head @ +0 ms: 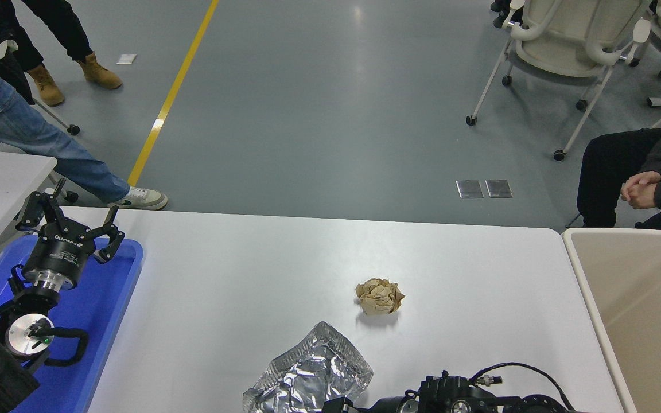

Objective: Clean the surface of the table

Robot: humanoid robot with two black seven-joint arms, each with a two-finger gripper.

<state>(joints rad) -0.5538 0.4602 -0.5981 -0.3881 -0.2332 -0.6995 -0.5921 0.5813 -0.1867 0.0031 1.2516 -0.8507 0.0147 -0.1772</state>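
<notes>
White table surface (238, 287) fills lower half of view, long axis running left to right. On it: crumpled brown paper ball (380, 296) near centre, crushed foil piece (310, 376) at near edge.

Left gripper (69, 221) parked over blue tray (109, 298), fingers spread, empty.

Right gripper at bottom edge just beside foil; finger state cannot tell.

Step, judged: reaching for foil. Next: grasp, carry to beige bin (594, 298) at right.

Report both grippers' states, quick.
Left gripper: open, empty, above the blue plastic tray.
Right gripper: cannot be told; only part of the arm shows at the bottom edge beside the crumpled silver foil.
</notes>
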